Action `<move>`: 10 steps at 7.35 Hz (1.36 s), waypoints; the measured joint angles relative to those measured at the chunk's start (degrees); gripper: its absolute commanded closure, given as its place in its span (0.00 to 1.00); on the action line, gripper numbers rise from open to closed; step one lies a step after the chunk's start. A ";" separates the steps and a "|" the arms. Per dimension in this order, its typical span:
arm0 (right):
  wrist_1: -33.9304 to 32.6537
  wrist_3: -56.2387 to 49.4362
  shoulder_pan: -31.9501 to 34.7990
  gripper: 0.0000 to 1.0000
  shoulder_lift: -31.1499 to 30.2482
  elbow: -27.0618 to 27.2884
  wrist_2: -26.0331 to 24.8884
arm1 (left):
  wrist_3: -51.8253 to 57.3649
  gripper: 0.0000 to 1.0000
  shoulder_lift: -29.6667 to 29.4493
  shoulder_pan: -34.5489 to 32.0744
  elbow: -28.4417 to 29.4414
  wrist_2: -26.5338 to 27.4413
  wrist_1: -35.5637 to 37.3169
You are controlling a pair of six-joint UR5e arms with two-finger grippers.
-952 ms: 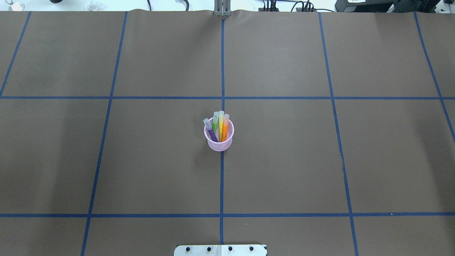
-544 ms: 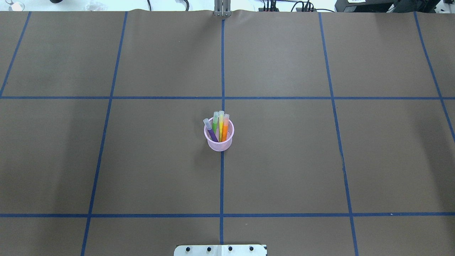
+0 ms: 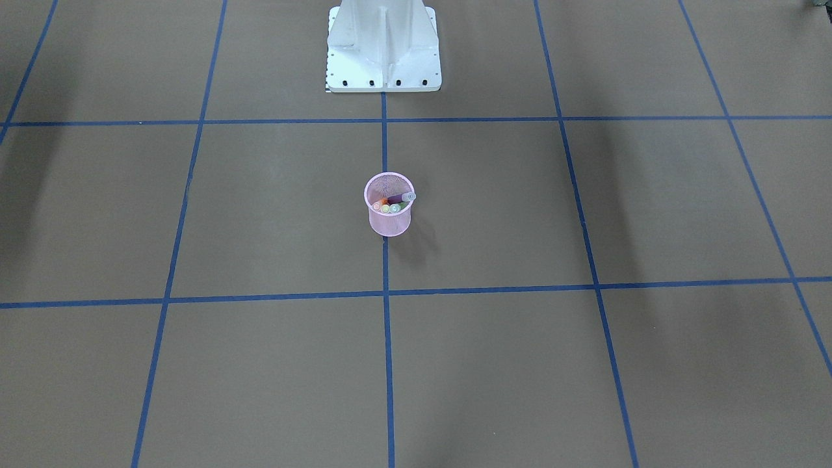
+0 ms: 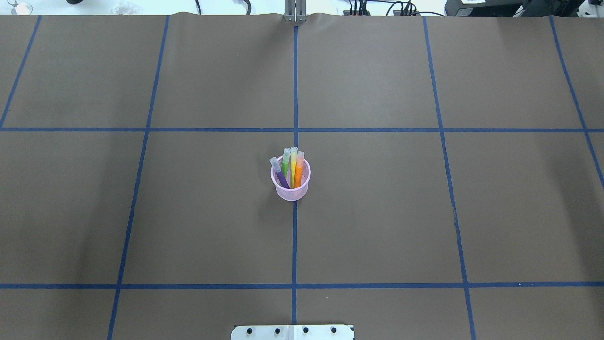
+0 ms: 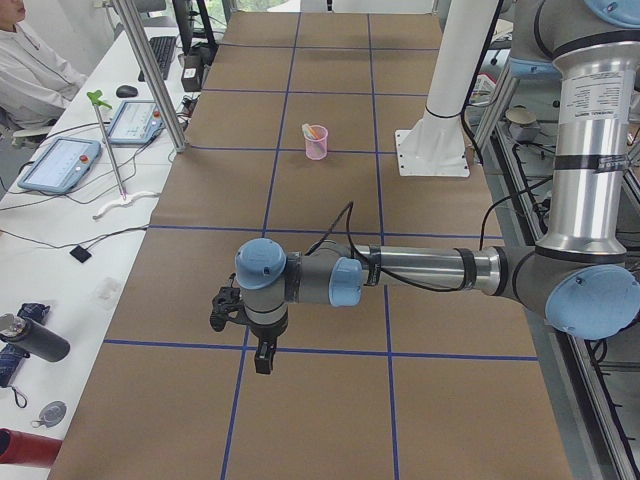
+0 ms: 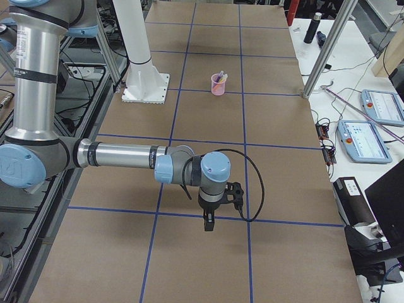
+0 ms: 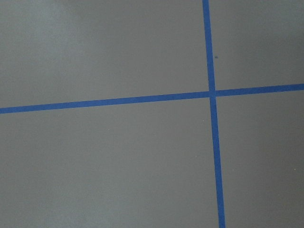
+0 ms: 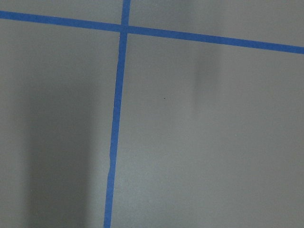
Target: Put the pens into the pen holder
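The pink mesh pen holder (image 4: 291, 190) stands upright at the table's middle on the centre tape line; it also shows in the front view (image 3: 389, 222). A purple pen (image 4: 281, 176), a green pen (image 4: 285, 165), a yellow-green pen (image 4: 293, 168) and an orange pen (image 4: 298, 173) stand in it, caps up. My left gripper (image 5: 262, 356) hangs well above the table far from the holder, seen only in the left side view. My right gripper (image 6: 209, 221) hangs likewise, seen only in the right side view. I cannot tell if either is open or shut.
A white post (image 3: 383, 47) stands behind the holder. Blue tape lines (image 4: 295, 241) grid the brown table. A seated operator (image 5: 30, 70), tablets (image 6: 363, 140) and metal posts (image 5: 150, 70) line the table's far side.
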 measured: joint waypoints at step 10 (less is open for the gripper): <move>0.00 -0.05 0.00 0.00 -0.32 -0.50 -0.18 | 0.12 0.00 1.48 0.12 -0.07 0.18 -0.81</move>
